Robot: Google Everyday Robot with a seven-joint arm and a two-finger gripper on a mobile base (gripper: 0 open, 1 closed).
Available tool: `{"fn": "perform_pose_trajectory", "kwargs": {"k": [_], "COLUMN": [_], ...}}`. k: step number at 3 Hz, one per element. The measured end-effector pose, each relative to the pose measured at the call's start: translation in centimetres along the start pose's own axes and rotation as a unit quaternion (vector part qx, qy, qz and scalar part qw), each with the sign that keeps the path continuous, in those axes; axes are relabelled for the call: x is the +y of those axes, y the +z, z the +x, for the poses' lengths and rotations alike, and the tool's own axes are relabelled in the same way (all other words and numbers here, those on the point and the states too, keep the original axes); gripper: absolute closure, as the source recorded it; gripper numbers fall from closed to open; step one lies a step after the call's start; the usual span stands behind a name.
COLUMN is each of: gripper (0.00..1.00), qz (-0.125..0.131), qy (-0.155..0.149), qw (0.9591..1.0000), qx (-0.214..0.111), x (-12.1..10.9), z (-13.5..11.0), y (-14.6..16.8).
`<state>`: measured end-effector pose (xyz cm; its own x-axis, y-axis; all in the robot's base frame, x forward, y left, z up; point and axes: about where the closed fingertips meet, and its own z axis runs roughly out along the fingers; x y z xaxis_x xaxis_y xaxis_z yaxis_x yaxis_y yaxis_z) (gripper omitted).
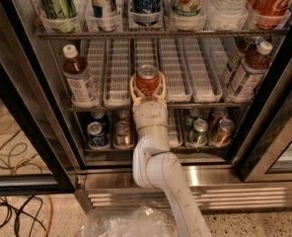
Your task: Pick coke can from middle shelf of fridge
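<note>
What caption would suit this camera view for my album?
Robot's tool clasps a coke can at the front of the middle shelf of the fridge.

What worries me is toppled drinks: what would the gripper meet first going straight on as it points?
The coke can: the gripper, at the front of the middle shelf, points into the fridge with the can directly ahead. Behind it the lane looks free, though depth is unclear.
</note>
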<state>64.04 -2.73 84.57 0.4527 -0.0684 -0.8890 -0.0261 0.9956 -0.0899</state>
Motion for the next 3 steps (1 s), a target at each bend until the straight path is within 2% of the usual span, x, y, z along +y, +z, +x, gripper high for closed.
{"fn": "perform_pose_trajectory", "kwargs": {"k": [1, 2, 3], "gripper": [1.00, 1.00, 1.00], "qz": [-0.002, -0.003, -0.005], "qy": [0.001, 0.015, 0.017], "qw": [1.0000, 0.9997, 0.9994], "qx": [0.000, -0.017, -0.029], "x": [0.1, 0.0, -0.5], "z": [0.0, -0.8, -3.4], "y": [-0.1, -0.3, 0.3]}}
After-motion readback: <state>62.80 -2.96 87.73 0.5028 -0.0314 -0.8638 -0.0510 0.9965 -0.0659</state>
